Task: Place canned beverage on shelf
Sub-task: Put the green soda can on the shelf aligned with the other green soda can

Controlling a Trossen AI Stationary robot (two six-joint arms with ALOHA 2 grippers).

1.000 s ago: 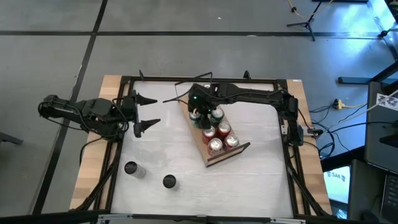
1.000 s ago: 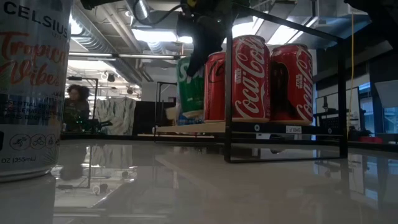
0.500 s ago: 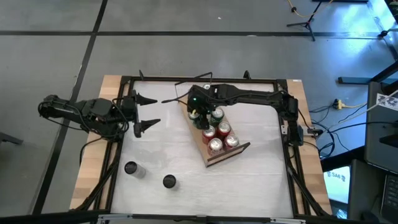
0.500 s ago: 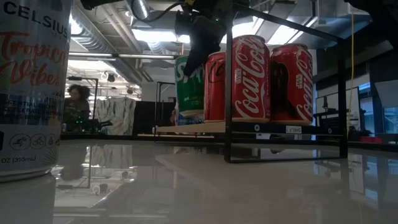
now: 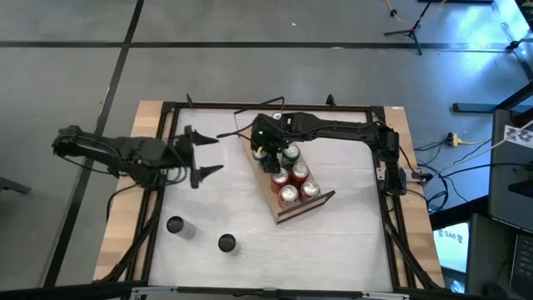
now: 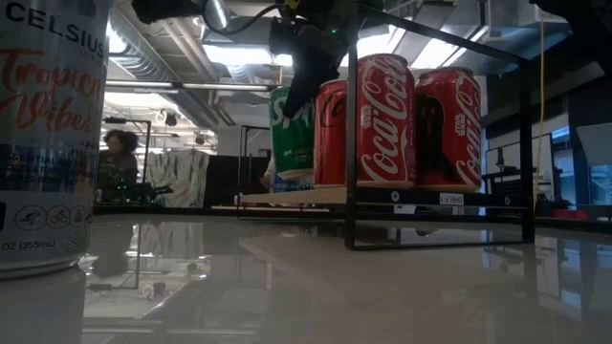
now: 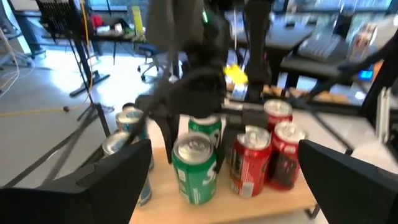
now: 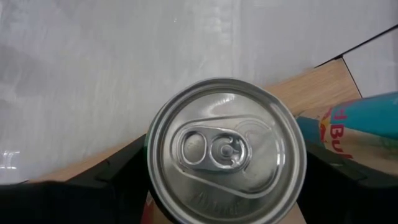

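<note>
Risk: right gripper, clamped around the green can on the shelf, could topple neighbouring red cans when withdrawing.

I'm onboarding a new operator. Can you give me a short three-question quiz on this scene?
1. True or false: the right gripper is over the shelf, closed on a green can.
2. How many cans stand on the bare table, off the shelf?
3. The left gripper's jaws are: A) open and empty, B) gripping a can.

Key: 1 true; 2 two; 3 A.
</note>
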